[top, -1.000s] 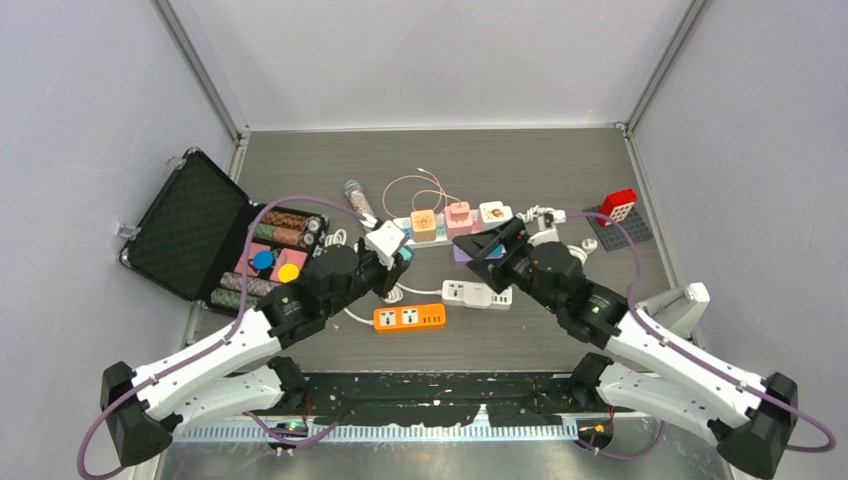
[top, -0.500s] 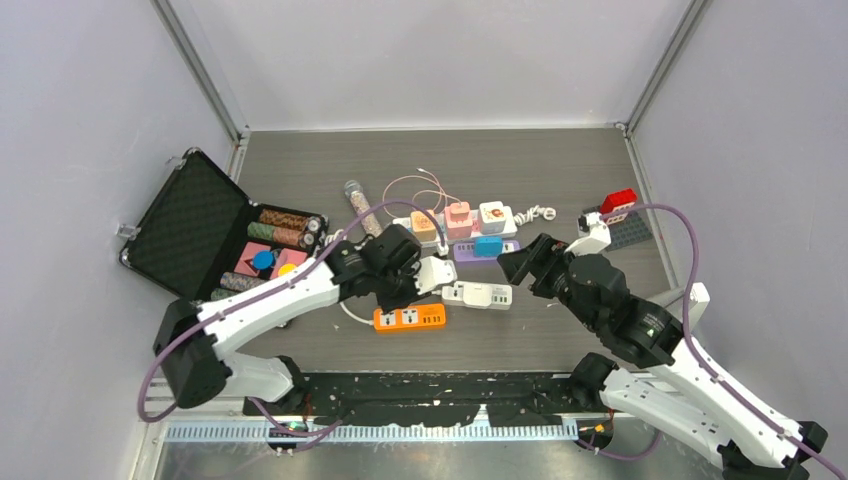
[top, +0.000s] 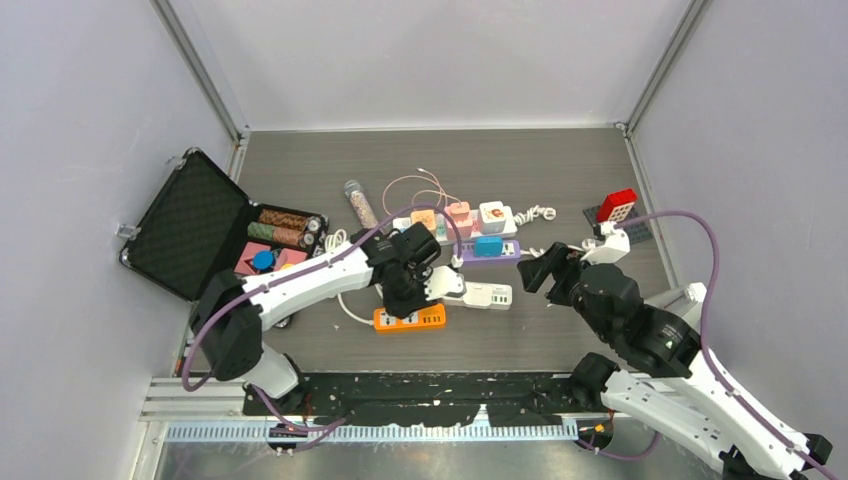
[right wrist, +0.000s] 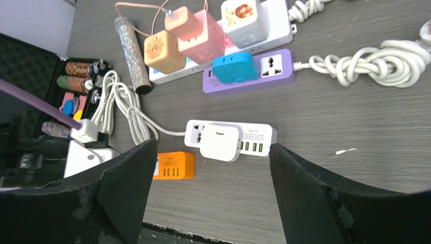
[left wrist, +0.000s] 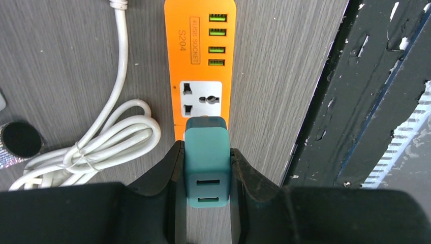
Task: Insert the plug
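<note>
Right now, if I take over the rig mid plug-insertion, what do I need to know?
Left gripper: shut on the teal block-shaped USB charger plug, held over the orange plastic power strip.
Right gripper: open, empty, above the table near the white power strip.
Done: plug grasped and lined up along the orange strip, its front end just short of the one exposed socket.
Left: the pins are hidden, so seating cannot be confirmed. Probably press it home, release, then back off.

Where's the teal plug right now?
Left wrist view: the teal plastic charger plug sits clamped in the left end effector, over one end of the orange plastic power strip.
</note>
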You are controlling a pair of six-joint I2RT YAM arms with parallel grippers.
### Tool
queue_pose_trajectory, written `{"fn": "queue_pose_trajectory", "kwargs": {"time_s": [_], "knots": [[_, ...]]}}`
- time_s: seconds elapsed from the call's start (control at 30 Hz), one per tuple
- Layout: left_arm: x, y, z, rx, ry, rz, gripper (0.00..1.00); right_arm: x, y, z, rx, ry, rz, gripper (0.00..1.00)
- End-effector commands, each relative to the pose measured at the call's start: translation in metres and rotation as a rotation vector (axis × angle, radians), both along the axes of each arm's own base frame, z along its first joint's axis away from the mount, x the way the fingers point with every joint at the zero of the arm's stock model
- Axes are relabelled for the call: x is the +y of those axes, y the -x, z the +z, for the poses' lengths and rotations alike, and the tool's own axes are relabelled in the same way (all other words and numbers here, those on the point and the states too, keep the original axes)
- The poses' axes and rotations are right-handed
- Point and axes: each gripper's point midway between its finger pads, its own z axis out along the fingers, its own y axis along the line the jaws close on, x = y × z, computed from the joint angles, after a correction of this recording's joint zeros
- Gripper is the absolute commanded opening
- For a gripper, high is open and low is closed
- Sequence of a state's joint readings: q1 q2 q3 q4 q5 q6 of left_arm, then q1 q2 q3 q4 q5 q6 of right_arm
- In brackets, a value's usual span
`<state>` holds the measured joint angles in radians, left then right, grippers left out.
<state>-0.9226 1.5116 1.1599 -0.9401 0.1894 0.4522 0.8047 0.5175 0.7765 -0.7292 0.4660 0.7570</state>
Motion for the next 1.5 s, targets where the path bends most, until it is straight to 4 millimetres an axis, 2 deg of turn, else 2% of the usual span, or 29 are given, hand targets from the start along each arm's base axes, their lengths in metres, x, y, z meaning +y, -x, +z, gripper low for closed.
{"fn": "queue_pose_trajectory", "kwargs": {"time_s": [0.0,0.23,0.7,1.0,1.2,1.47], "knots": [[-0.011,-0.003,0.007,0.027,0.001,-0.061,0.0,-0.022,-0.003,0.029,-0.088,-0.004,-0.08,0.86],[-0.017,-0.016,0.008,-0.001,-0.029,-0.091,0.0,-0.026,0.0,0.024,-0.088,-0.008,-0.088,0.86],[-0.011,-0.008,-0.011,0.087,-0.105,-0.094,0.0,-0.03,0.0,0.019,-0.082,0.001,-0.104,0.86],[-0.019,-0.014,-0.016,0.072,-0.092,-0.098,0.0,-0.03,0.0,0.017,-0.079,0.003,-0.104,0.86],[-0.015,-0.017,-0.027,0.071,-0.126,-0.097,0.0,-0.029,0.0,0.012,-0.067,0.009,-0.105,0.86],[-0.021,-0.024,-0.023,0.038,-0.105,-0.094,0.0,-0.028,0.0,0.007,-0.058,0.016,-0.103,0.86]]}}
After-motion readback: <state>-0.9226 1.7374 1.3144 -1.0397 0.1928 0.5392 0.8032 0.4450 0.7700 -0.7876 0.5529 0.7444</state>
